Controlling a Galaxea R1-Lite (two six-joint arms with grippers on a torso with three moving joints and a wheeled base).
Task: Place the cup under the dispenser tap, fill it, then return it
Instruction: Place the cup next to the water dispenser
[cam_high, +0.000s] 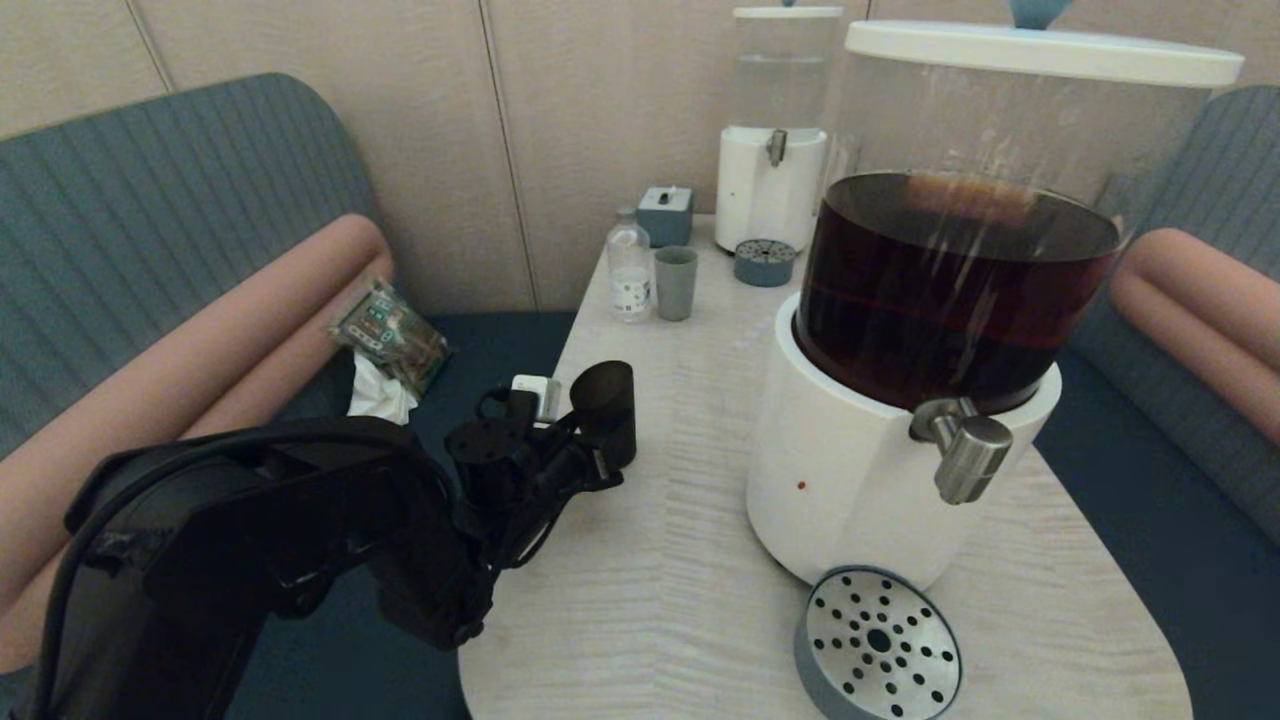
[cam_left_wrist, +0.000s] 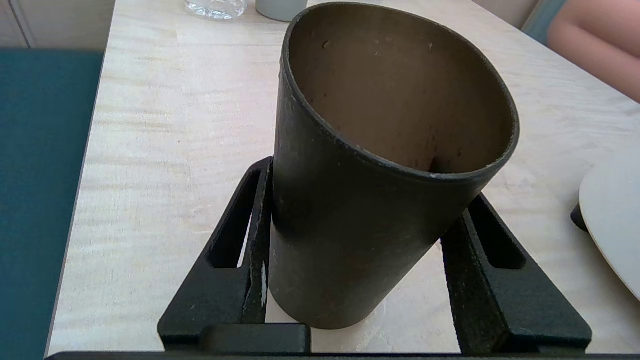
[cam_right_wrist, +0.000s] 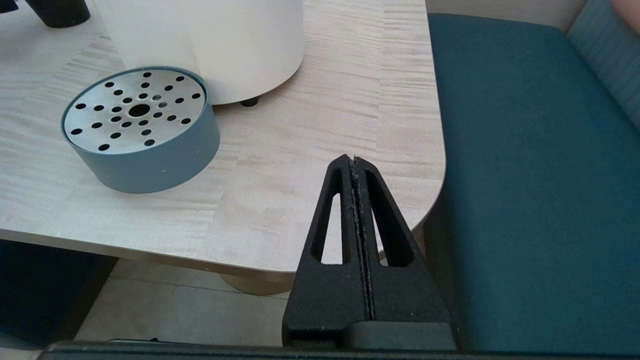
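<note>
The cup (cam_high: 607, 410) is a matte black tumbler near the table's left edge, empty inside, and it leans to one side between the fingers in the left wrist view (cam_left_wrist: 350, 240). My left gripper (cam_high: 590, 452) is shut on the cup's lower half, one finger (cam_left_wrist: 260, 225) flat against its wall. The dispenser tap (cam_high: 965, 455) is a brushed-silver spigot on the white-based dispenser (cam_high: 850, 480) of dark brown liquid, well to the right of the cup. Below the tap lies a round perforated drip tray (cam_high: 878, 645). My right gripper (cam_right_wrist: 354, 161) is shut and empty, parked by the table's near right corner.
At the far end of the table (cam_high: 660, 560) stand a grey-blue tumbler (cam_high: 675, 283), a small bottle (cam_high: 629, 268), a grey box (cam_high: 665, 215) and a clear-liquid dispenser (cam_high: 772, 150) with its own tray (cam_high: 765, 262). A snack packet (cam_high: 390, 335) lies on the left bench.
</note>
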